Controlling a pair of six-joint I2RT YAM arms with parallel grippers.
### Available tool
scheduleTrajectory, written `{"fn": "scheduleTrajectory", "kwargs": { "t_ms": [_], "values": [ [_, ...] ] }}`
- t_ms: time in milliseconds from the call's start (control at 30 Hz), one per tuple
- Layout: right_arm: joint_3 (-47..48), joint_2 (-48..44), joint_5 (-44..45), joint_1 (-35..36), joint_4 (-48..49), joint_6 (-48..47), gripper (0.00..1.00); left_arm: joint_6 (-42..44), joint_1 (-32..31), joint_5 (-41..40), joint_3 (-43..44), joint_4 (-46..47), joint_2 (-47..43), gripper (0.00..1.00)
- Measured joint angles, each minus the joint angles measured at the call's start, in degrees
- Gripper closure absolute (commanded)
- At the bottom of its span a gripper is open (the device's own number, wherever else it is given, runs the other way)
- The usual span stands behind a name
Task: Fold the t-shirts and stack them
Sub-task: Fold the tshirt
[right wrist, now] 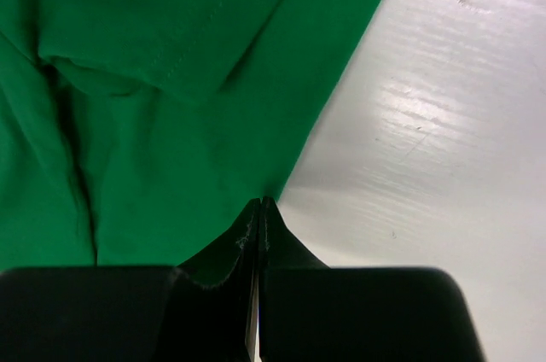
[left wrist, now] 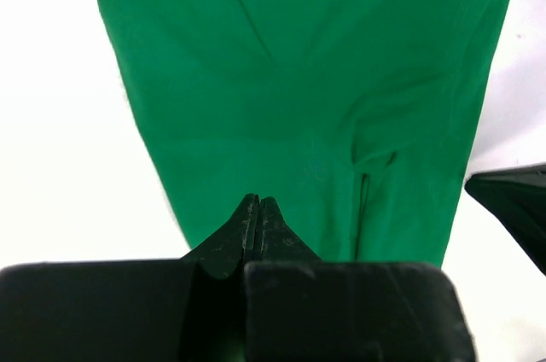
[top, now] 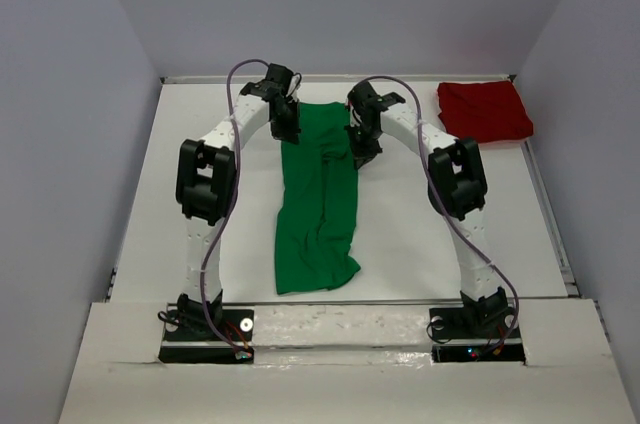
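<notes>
Top external showed the bright green cloth t-shirt (top: 318,214) lying as a long narrow strip down the middle of the white tabletop (top: 420,234). Its near hem sat loose and a little uneven close to the arm bases, and its far end reached up between the two arms.

At that far end, the left end effector (left wrist: 258,204) had its fingers pressed fully together. From the left wrist they looked shut on nothing, above the cloth, a sliver of green showing low between them and the shirt spreading away beyond the tips. The right end effector (right wrist: 260,204) was likewise closed tight, its tips meeting right at the shirt's right edge, but I judged it had no bite of fabric. A tucked sleeve made a ridge just beside it.

The step in hand seemed to be the crosswise fold. To do it well, I thought both arms should take hold and rise together, level, keeping the cloth taut between them. They should then carry the far end over toward the near hem, line up the edges and let go only once it lay flat. That shallow right pinch might slip.

Well apart, in the far right corner, the dark red cloth t-shirt (top: 484,110) lay as a compact folded square.
</notes>
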Motion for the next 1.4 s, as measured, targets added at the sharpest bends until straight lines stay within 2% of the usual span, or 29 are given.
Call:
{"fn": "scheduleTrajectory", "kwargs": {
  "t_ms": [267, 667, 800, 1100, 1400],
  "values": [
    [-6.43, -1.86, -2.43, 0.0, 3.76, -0.2, 1.0, -0.15, -1.07, -1.44, -7.28, 1.09, -6.1, 1.0],
    [-9.25, -3.06, -3.26, 0.0, 5.99, -0.17, 1.0, -0.13, -2.25, -2.23, -9.42, 2.27, -2.82, 1.0],
    [-9.33, -3.08, -3.28, 0.0, 6.19, -0.17, 1.0, -0.13, -2.25, -1.25, -6.99, 1.73, 2.73, 1.0],
    [-8.7, -2.62, -2.71, 0.0, 5.81, 0.02, 1.0, -0.04, -1.99, -0.5, 0.24, -1.18, 6.95, 1.0],
    [1.99, 3.58, 1.33, -0.13, 2.97, 0.46, 1.0, 0.04, -2.03, 0.85, 11.98, -5.22, 13.6, 1.0]
  ]
}}
